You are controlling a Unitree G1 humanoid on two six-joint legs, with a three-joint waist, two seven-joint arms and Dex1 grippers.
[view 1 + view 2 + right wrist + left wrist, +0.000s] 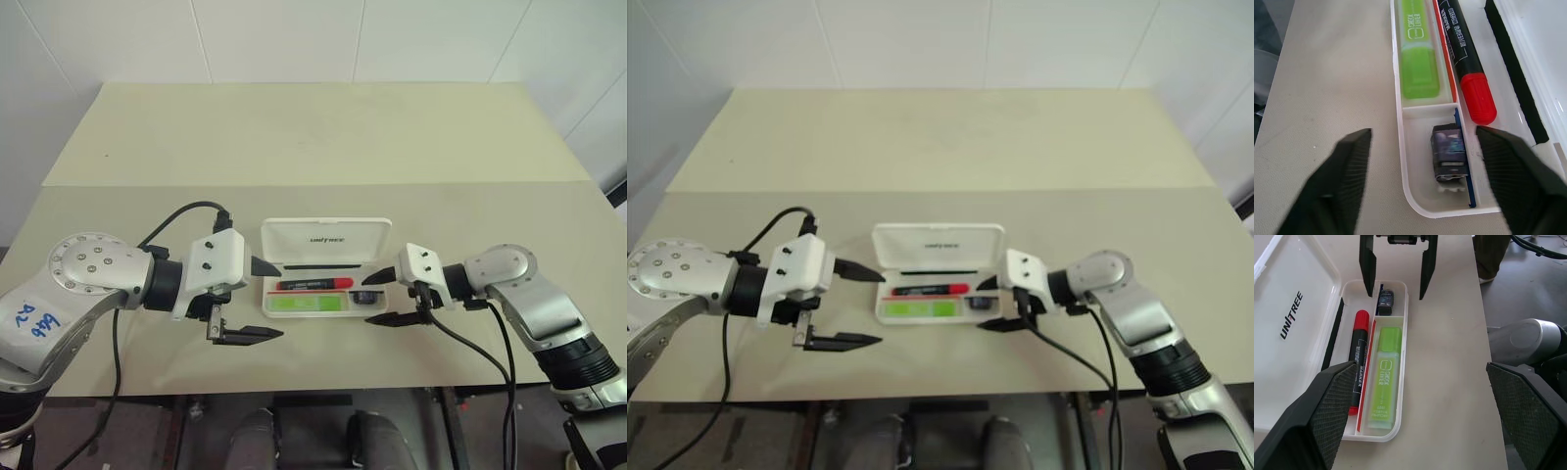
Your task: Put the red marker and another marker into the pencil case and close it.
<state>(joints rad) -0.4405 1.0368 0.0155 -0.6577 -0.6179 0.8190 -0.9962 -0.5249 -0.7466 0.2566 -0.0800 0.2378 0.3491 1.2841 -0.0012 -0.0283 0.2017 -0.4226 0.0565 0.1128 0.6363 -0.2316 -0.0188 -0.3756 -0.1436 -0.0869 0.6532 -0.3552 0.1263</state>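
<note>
The white pencil case [326, 235] lies open at mid-table, its lid laid back. The red marker [313, 284] rests in the case's far slot. Beside it, in the near slot, lies another marker, a light-green highlighter [309, 304]. My left gripper [279, 300] is open just left of the case, with nothing between its fingers. My right gripper [365, 301] is open at the case's right end, its fingers either side of the small end compartment and holding nothing. In the right wrist view the red marker [1469, 63] and the highlighter [1418, 54] lie side by side.
A small dark block [1448, 152] sits in the case's end compartment. A black strip [1513, 73] runs along the hinge side. The cream table [313, 137] reaches far back behind the case, and its front edge lies close below both grippers.
</note>
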